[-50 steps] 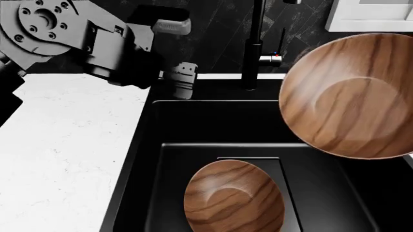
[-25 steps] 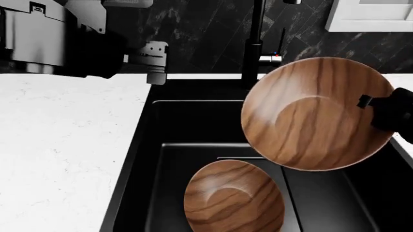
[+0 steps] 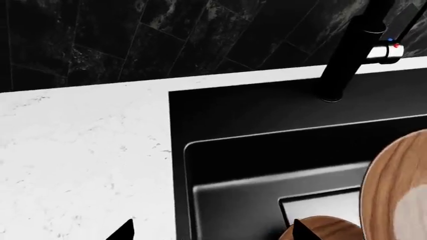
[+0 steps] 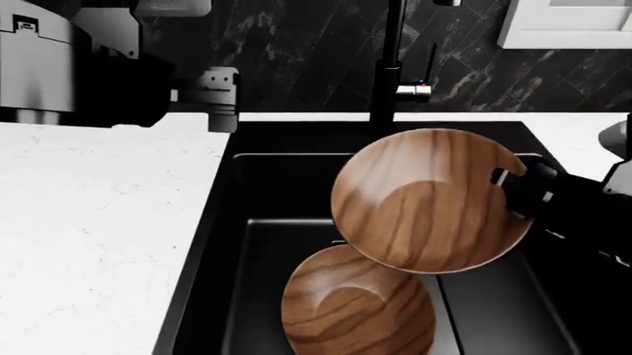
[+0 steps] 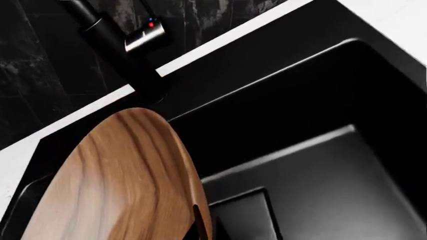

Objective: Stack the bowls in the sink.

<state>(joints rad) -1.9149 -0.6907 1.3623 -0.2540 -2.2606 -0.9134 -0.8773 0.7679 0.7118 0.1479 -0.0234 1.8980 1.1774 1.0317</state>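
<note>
**Two bowls, one held over the sink**

Two bowls are in my head view, and I can read no writing on anything. My right hand (image 4: 519, 185) is clenched on the rim of the upper bowl (image 4: 430, 198), which hangs tilted above the sink (image 4: 286, 185), its hollow facing the camera. My right arm reaches in from the right edge. The lower bowl (image 4: 357, 310) lies flat on the sink floor, partly overlapped by the held one. The faucet (image 4: 387, 81) stands behind. My left hand (image 4: 212, 92) hovers over the white surface (image 4: 99, 222); I cannot tell whether it is released.
</note>
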